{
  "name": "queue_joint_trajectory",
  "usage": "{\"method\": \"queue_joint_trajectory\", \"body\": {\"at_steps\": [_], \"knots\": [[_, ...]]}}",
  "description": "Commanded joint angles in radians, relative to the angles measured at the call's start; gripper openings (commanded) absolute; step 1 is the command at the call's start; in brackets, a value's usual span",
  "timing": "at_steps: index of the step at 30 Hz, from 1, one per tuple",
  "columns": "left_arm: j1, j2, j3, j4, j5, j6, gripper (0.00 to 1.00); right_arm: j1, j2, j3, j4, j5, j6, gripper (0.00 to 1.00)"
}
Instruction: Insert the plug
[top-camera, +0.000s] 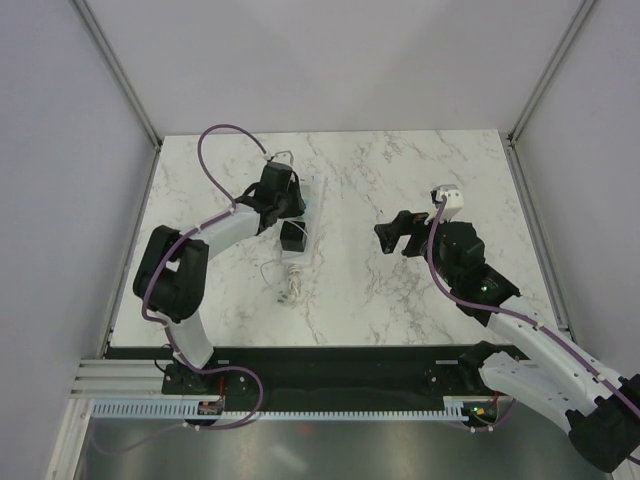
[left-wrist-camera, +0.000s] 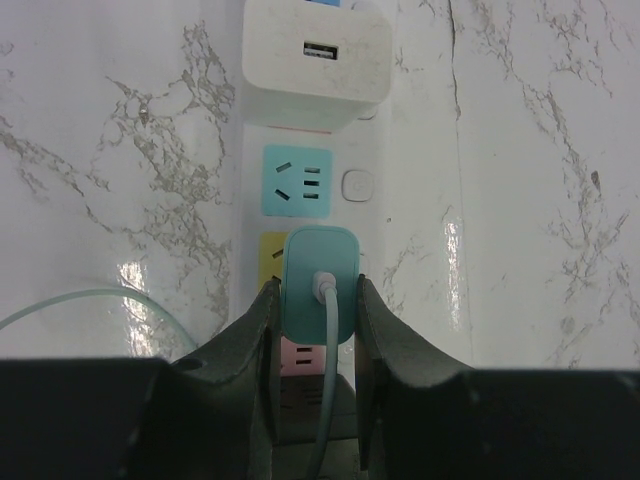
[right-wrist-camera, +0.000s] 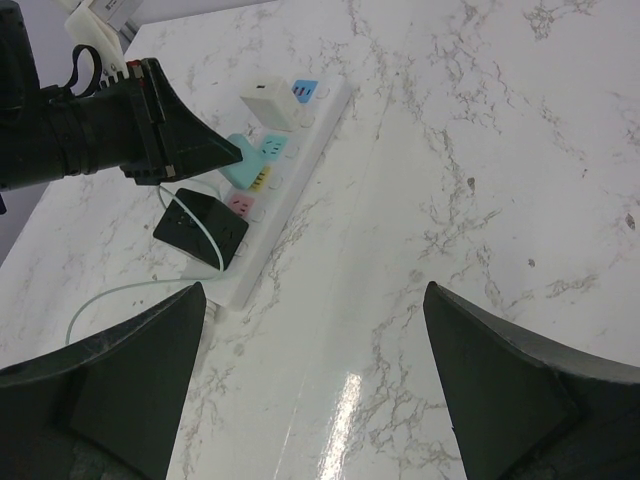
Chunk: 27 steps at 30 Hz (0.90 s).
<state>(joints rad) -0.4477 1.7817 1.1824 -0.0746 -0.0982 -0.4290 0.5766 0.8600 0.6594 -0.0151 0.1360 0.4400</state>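
The left gripper (left-wrist-camera: 315, 300) is clamped on the teal plug (left-wrist-camera: 318, 265), its 2 fingers on either side. The plug is held in the air near the yellow socket (left-wrist-camera: 269, 258) of the white power strip (left-wrist-camera: 372, 215), below a teal socket (left-wrist-camera: 297, 182) and a white USB charger (left-wrist-camera: 316, 60). The right gripper (right-wrist-camera: 312, 295) hangs spread wide, well apart.

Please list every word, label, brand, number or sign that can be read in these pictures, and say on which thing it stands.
None can be read. The power strip, the white charger, the teal plug and the black adapter show no legible print in any view.
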Motion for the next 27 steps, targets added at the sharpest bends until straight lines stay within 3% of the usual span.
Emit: {"method": "queue_joint_trajectory", "body": {"at_steps": [1,27], "knots": [[-0.005,0.013,0.059,0.003,-0.046,-0.013,0.02,-0.004,-0.006,0.0,0.02,0.002,-0.012,0.98],[-0.025,0.047,0.079,-0.037,-0.106,-0.031,0.02,-0.015,-0.021,0.009,0.018,0.004,-0.038,0.98]]}}
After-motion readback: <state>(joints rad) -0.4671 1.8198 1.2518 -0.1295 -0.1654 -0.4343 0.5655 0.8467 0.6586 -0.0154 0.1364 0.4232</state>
